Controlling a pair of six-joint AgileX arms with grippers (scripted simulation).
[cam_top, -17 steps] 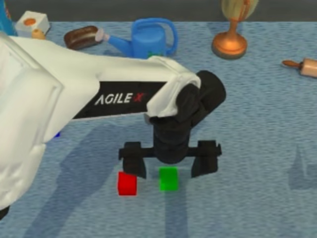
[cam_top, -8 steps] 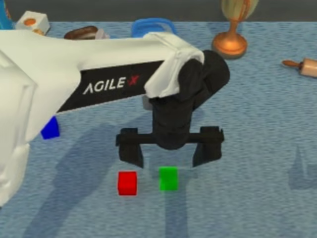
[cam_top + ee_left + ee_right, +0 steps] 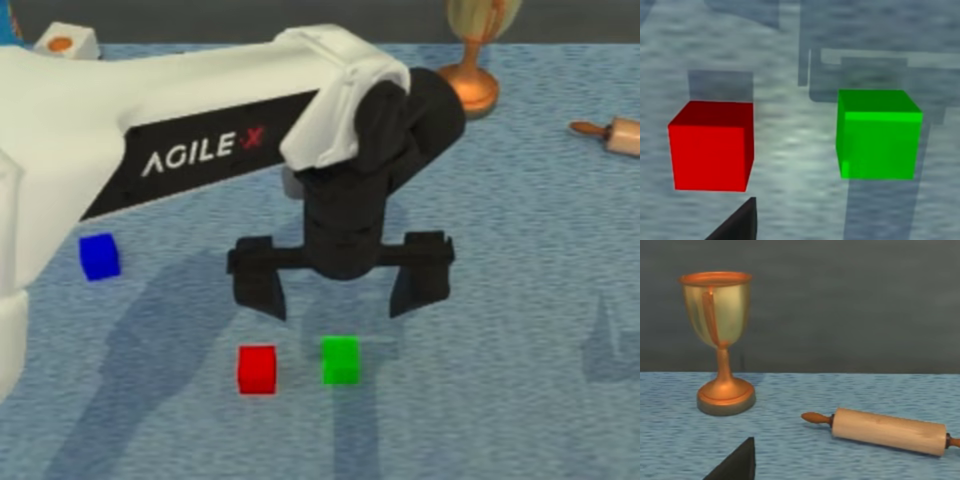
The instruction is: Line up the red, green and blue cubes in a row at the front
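Change: my left hand [image 3: 340,292] has lifted off green [image 3: 340,360], fingers spread, empty.
Row: red [image 3: 256,369] beside green.
Left: blue [image 3: 99,256] now uncovered.

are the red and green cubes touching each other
Apart. The left wrist view shows bare table between the red cube and the green cube; the top view shows the same gap.

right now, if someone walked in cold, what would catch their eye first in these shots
The big white left arm sweeping in from the top view's left, its black left gripper hanging open above the table. Just in front of it the red cube and green cube sit side by side, apart. The blue cube lies alone, far left.
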